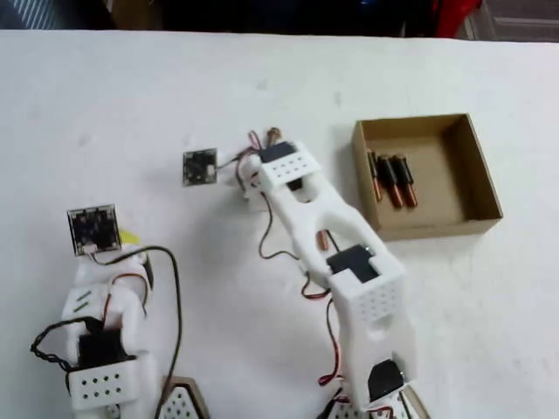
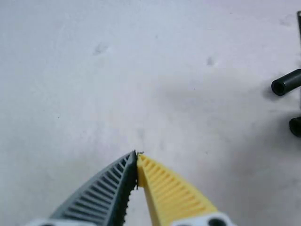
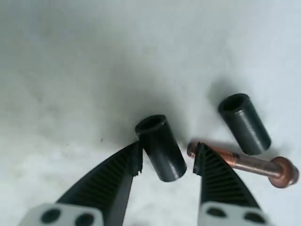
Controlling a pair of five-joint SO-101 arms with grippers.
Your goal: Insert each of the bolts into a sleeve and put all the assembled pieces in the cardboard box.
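Black sleeve (image 3: pixel 160 143) lies between the spread right gripper (image 3: pixel 168 155), while the left gripper (image 2: pixel 137 160) is clenched empty.

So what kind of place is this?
Probably a robotics lab bench: small robot arms at a white table, a cardboard box holding assembled pieces, loose sleeves and a bolt.

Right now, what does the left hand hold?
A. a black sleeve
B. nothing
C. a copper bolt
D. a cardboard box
B: the left hand is closed tip to tip with nothing between, above the white table.
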